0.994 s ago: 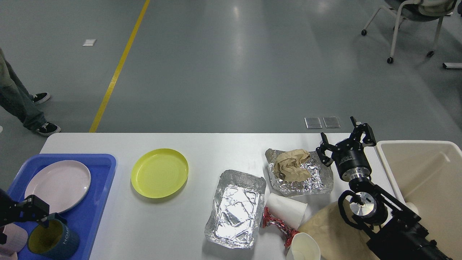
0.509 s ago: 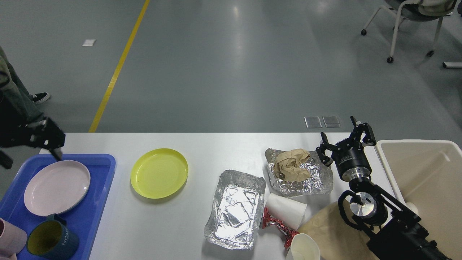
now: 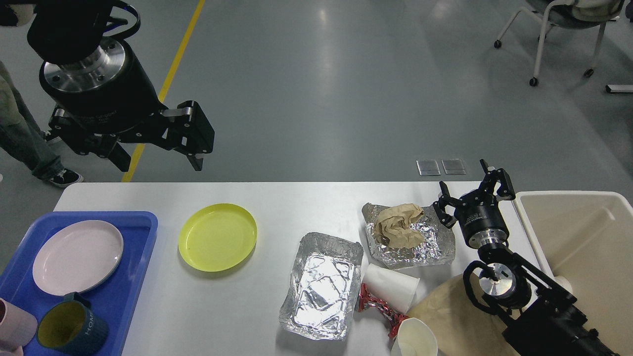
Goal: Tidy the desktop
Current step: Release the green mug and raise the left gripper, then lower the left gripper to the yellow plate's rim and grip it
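The white desktop (image 3: pixel 277 198) carries a yellow plate (image 3: pixel 217 244) left of centre, an empty foil tray (image 3: pixel 321 286), a second foil tray (image 3: pixel 435 247) holding crumpled brown paper (image 3: pixel 398 226), two white paper cups (image 3: pixel 393 288) (image 3: pixel 415 338), a red wrapper (image 3: pixel 376 306) and a tan paper bag (image 3: pixel 447 316). My left gripper (image 3: pixel 158 160) is open and empty, high above the table's far left edge. My right gripper (image 3: pixel 472 190) is open and empty, just right of the crumpled paper.
A blue tray (image 3: pixel 133 267) at the left holds a pink plate (image 3: pixel 76 256), a dark blue mug (image 3: pixel 71 329) and a pink cup (image 3: pixel 15 329). A beige bin (image 3: pixel 583 237) stands at the right. A person's legs (image 3: pixel 24 143) are far left, a chair (image 3: pixel 559 29) far right.
My left arm has left the pink cup in the blue tray and risen up and right, now large in view. The right arm has not moved.
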Available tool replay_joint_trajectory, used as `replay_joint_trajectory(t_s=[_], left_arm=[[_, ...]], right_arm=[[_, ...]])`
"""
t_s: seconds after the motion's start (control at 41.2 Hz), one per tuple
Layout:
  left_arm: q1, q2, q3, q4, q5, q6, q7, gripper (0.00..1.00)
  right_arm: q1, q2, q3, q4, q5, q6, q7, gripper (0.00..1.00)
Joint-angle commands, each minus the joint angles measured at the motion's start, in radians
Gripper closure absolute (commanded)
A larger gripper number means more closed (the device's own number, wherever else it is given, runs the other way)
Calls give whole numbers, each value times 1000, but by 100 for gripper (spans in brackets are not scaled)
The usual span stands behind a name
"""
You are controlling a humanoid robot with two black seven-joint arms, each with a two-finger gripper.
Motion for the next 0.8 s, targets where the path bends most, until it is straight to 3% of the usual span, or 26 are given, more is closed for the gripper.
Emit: replay_joint_trajectory(t_s=[0.0,0.776], left_arm=[[5,-1,-12,-4,-12,1,-3,4],[206,-41,-98,57,-23,63,-15,4]], right_arm=[[0,0,0,0,0,0,0,0],[0,0,0,0,0,0,0,0]])
